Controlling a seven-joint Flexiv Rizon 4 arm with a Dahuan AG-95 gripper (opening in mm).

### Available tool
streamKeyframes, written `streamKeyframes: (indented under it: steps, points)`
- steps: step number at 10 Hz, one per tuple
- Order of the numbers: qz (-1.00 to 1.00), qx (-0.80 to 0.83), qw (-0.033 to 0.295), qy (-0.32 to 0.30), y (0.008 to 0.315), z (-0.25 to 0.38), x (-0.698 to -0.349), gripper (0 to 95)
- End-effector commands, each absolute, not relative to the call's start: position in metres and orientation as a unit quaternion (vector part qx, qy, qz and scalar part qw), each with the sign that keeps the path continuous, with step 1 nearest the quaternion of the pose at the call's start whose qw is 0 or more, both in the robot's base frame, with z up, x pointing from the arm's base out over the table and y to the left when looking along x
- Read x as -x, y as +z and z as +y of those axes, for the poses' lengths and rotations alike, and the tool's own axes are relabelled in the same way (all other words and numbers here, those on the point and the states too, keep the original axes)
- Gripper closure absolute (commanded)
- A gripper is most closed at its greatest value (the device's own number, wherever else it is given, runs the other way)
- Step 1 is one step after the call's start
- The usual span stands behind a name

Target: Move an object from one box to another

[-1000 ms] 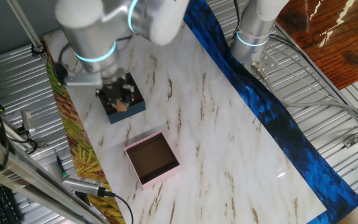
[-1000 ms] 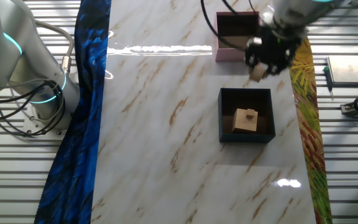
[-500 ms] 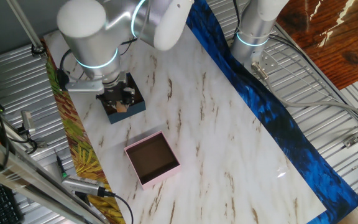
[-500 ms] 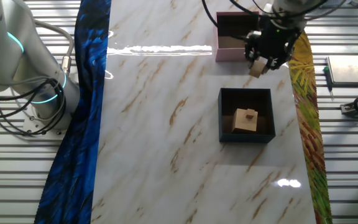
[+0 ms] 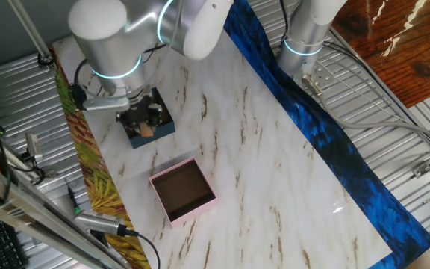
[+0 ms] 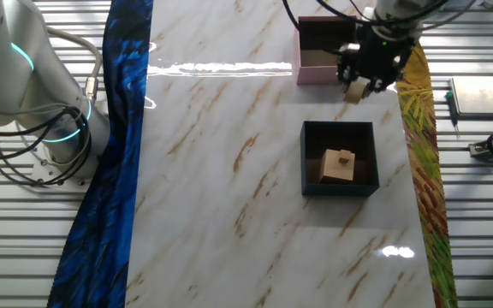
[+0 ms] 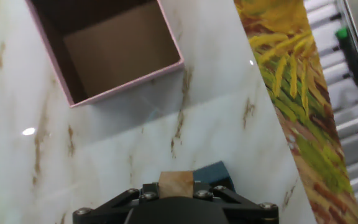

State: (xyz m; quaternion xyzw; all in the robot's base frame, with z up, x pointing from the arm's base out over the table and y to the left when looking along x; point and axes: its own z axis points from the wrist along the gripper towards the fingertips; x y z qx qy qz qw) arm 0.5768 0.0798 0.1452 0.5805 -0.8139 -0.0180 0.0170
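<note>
Wooden blocks number two: one small tan wooden block (image 6: 354,90) is clamped between the black two-finger gripper (image 6: 365,79) and hangs in the air, and a second, larger tan wooden block (image 6: 339,164) with a small dark peg on top lies inside the small square navy-blue box (image 6: 339,186). In the other fixed view the held block sits between the two boxes, high above the bare marble, nearer the square pale-pink box with a dark brown inside (image 6: 313,74) than the blue one. Its long axis cannot be told; it looks roughly cube-shaped and hangs slightly tilted below the fingers.

In the hand view the same held block (image 7: 176,184) shows as a pale square face pinched at the bottom edge, with a corner of the navy-blue box (image 7: 216,172) just behind it and the pink box (image 7: 127,83) ahead, its brown floor bare. The pink box lies turned at an angle to the frame.

There are two boxes, both resting on the white marble-patterned tabletop (image 6: 229,128) and set near each other but apart. In the one fixed view the gripper (image 5: 142,119) covers much of the blue box (image 5: 163,127), and the pink box (image 5: 183,191) lies apart from it. Two silver robot arms show; the second silver arm (image 6: 24,77) stands beyond a blue patterned cloth strip (image 6: 114,154). A yellow leaf-patterned strip (image 6: 418,128) borders the opposite table edge.
</note>
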Motion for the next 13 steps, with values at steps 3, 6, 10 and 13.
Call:
streamKeyframes:
  steps: [3, 6, 10, 13]
  points:
    - [-0.842, -0.539, 0.015, -0.024, 0.135, 0.163, -0.589, 95.0]
    - [-0.852, -0.523, 0.018, -0.02, 0.131, 0.197, -0.588, 95.0]
    - [-0.846, -0.533, 0.027, -0.003, 0.131, 0.2, -0.587, 95.0]
    - [-0.834, -0.552, 0.023, -0.009, 0.131, 0.199, -0.585, 95.0]
